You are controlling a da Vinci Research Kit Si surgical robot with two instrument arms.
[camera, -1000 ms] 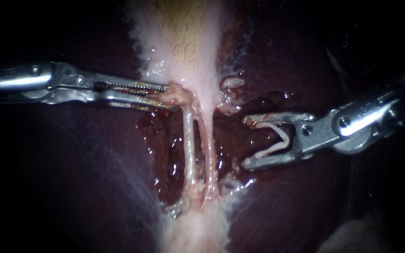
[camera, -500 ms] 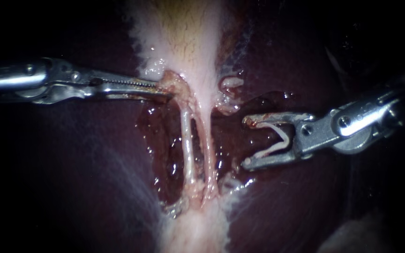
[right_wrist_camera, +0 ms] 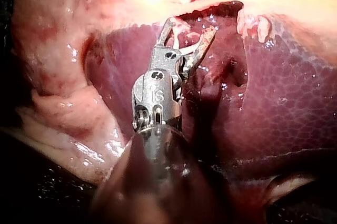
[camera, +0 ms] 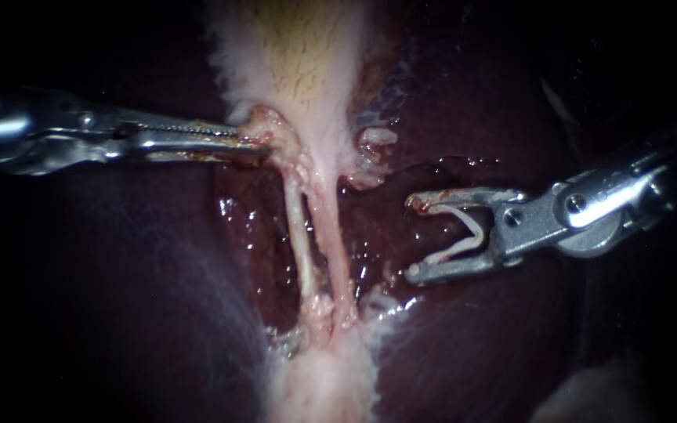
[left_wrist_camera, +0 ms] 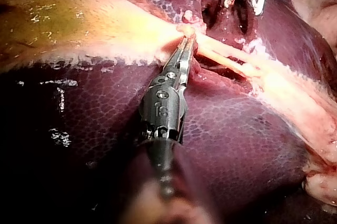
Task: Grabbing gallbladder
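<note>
My left instrument (camera: 256, 141) is clenched on the gallbladder's (camera: 299, 70) narrow end, its body running crosswise to my jaws; my right instrument (camera: 413, 239), spread jaws holding a clip (camera: 468, 227), lies farther off.

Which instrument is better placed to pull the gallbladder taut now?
Left. The left instrument has its jaws shut on the gallbladder at its neck, above the two tubes. The right instrument holds a clip between its jaws, apart from the tissue.
</note>
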